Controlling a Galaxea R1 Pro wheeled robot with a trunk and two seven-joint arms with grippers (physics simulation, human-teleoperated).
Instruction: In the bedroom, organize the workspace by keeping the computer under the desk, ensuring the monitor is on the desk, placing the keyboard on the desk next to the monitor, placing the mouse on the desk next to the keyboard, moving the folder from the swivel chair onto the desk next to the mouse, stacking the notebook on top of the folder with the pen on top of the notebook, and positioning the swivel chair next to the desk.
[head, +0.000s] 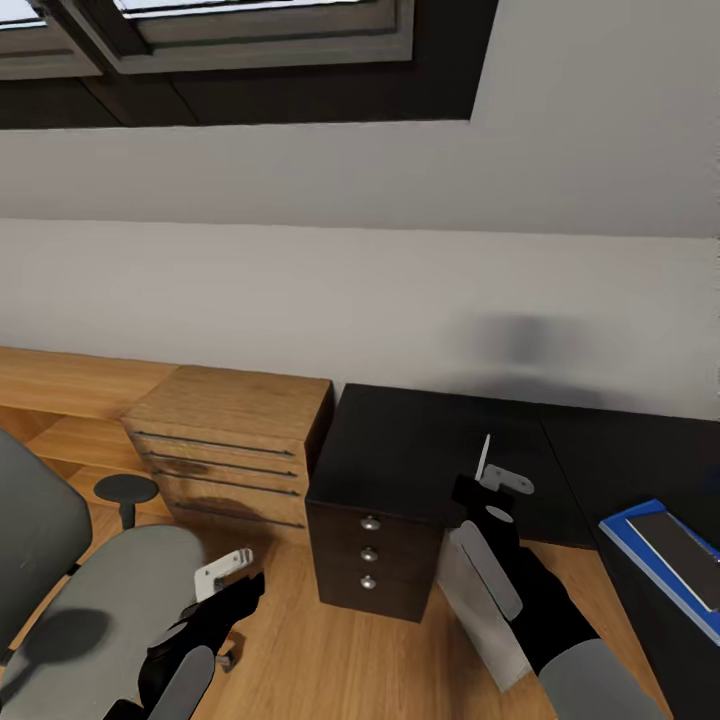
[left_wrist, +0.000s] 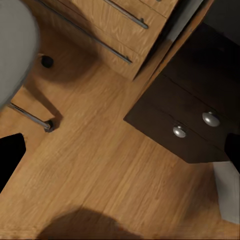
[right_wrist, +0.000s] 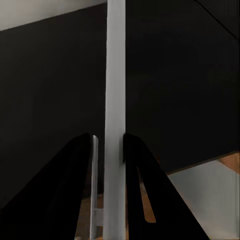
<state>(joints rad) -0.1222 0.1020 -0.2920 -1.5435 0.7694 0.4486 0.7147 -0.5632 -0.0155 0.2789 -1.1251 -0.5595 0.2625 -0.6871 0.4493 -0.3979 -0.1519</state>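
Right wrist view: I'm pinching the pen (right_wrist: 115, 100) upright in the right tool (right_wrist: 108, 145) over the black surface (head: 420, 450). Notebook (head: 685, 555) sits on the folder (head: 640, 550); I should lower the pen flat there.

A light wooden chest (head: 232, 440) with long bar handles (head: 214, 443) stands on the wooden floor (head: 330, 650) against a pale wall (head: 360, 290), and its drawer fronts also show in the left wrist view (left_wrist: 117, 22). Beyond the chest, along the foot of the same wall, runs a low wooden ledge (head: 60, 385) of the same colour. High above the chest, a dark-framed window (head: 250, 40) is set into the wall, and a soft grey shadow (head: 520, 345) lies on the wall well to the chest's right.
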